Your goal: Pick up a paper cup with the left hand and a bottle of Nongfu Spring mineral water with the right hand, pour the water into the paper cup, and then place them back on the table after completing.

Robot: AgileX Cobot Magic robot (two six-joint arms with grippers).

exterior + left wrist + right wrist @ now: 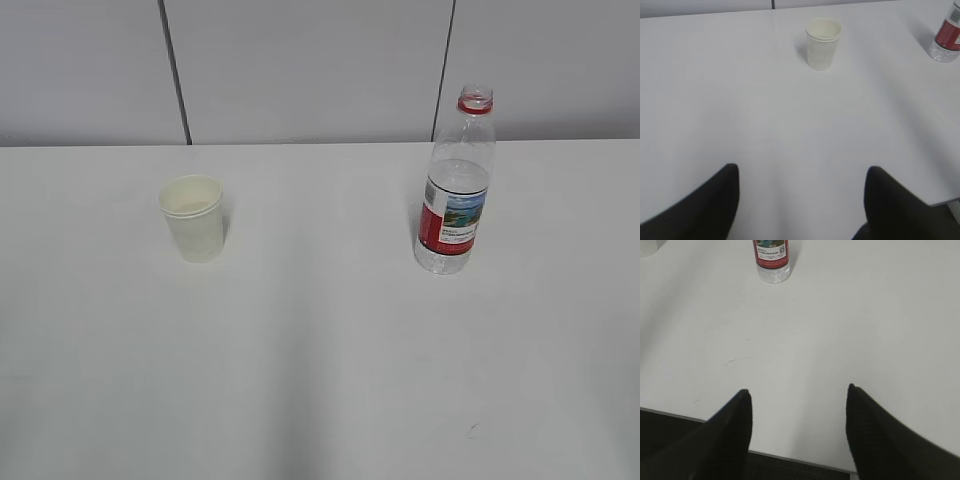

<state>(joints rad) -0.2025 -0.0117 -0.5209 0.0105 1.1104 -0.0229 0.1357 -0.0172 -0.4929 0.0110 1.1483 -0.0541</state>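
A white paper cup [193, 217] stands upright on the white table [320, 360] at the left; it also shows in the left wrist view [823, 43]. A clear water bottle [456, 187] with a red label and no cap stands upright at the right, partly filled; its base shows in the right wrist view [772, 259] and the left wrist view [946, 37]. My left gripper [802, 172] is open and empty, well short of the cup. My right gripper [798, 392] is open and empty over the table's near edge, well short of the bottle. Neither arm shows in the exterior view.
A grey panelled wall [320, 70] runs behind the table. The table's front edge [790, 459] lies under my right gripper, with dark floor below. A faint pen mark [735, 361] is on the tabletop.
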